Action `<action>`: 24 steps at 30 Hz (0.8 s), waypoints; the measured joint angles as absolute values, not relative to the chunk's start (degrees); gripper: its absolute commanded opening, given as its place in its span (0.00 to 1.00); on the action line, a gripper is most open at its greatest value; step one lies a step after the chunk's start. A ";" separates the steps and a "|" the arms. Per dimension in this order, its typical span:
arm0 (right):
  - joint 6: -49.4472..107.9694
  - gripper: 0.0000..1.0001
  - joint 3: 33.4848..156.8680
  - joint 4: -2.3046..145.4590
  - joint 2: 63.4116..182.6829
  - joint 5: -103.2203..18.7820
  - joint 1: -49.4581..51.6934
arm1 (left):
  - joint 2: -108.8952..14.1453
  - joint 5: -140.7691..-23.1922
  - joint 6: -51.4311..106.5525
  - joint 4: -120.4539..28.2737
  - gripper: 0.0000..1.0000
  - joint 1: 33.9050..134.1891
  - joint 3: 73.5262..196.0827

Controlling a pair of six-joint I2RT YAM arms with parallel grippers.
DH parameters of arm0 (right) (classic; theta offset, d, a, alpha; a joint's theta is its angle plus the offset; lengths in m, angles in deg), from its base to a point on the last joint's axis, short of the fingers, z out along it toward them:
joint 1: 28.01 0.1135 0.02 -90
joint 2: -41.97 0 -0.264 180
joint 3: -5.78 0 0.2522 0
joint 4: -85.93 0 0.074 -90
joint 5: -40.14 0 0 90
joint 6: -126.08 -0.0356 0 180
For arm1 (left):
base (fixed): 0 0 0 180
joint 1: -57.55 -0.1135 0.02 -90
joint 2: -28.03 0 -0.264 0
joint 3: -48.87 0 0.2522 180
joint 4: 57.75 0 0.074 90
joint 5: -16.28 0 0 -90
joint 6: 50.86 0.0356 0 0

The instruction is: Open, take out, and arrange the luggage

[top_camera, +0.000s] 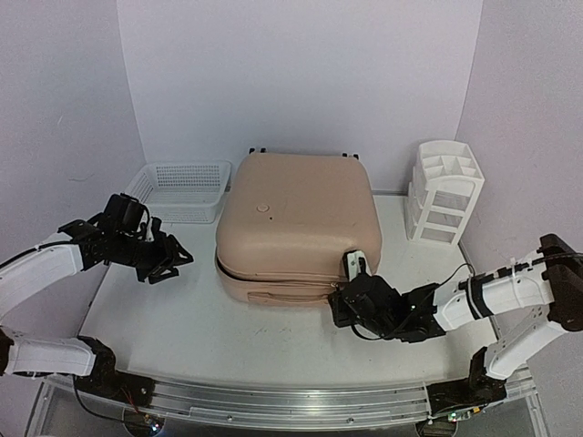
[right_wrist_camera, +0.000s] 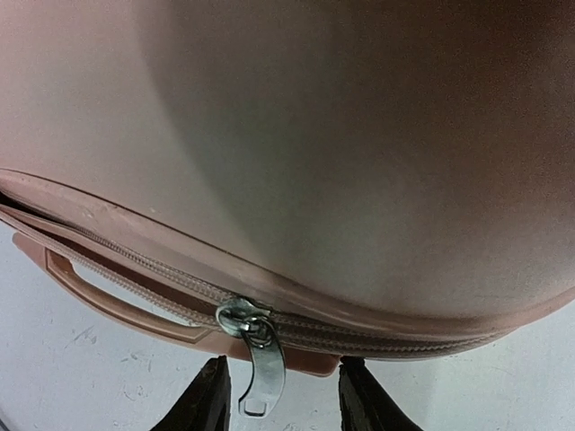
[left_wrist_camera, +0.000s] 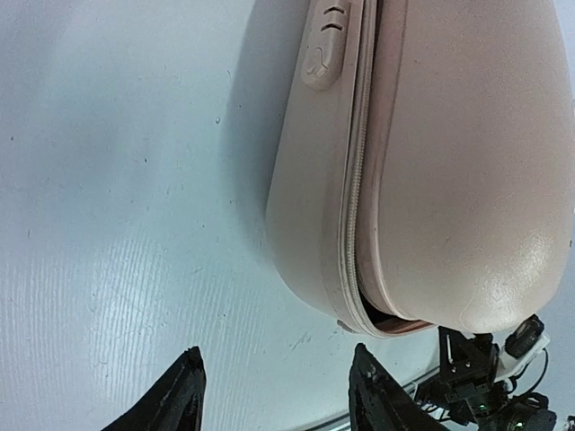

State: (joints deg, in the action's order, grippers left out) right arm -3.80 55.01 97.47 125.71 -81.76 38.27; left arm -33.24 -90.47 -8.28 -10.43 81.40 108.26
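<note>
Luggage (top_camera: 296, 218) lay flat at mid-table (top_camera: 182, 319), lid up and wheels toward 12 o'clock. White basket (top_camera: 182, 187) sat at its 10 o'clock, drawer organizer (top_camera: 446, 196) at its 2 o'clock.

Right gripper (top_camera: 344, 296) was at the case's 5 o'clock corner, low and level with the seam. Its jaws stood narrowly apart, straddling the hanging zipper pull (right_wrist_camera: 258, 373) without touching it. Judged reason: lined up to pinch the tab.

The seam gaped dark left of the slider, above the carry handle (right_wrist_camera: 108, 301). Right of the slider the teeth were meshed, so the zip looked only part run.

Left gripper (top_camera: 168, 258) hovered at 9 o'clock, apart from the shell, jaws wide and holding nothing. It was probably waiting to steady or lift the lid.

Lid was not yet raised and nothing had been taken out.
</note>
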 measured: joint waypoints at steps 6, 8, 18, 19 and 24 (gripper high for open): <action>-4.48 0.19 56.62 97.01 128.09 -84.32 38.97 | -30.91 -91.08 -16.47 -18.16 0.56 86.10 102.21; -4.59 0.12 56.75 97.06 128.31 -84.75 39.08 | -31.28 -91.04 -19.75 -21.77 0.55 88.79 99.98; -2.21 0.00 54.79 95.46 124.16 -82.88 38.64 | -37.03 -87.94 -28.34 -28.41 0.51 96.51 99.78; -1.31 0.00 54.46 95.24 123.63 -82.39 38.56 | -37.64 -87.57 -28.85 -28.78 0.51 96.81 100.13; 3.28 0.00 53.52 93.97 121.62 -81.21 38.03 | -41.09 -85.99 -31.97 -30.31 0.50 99.00 102.32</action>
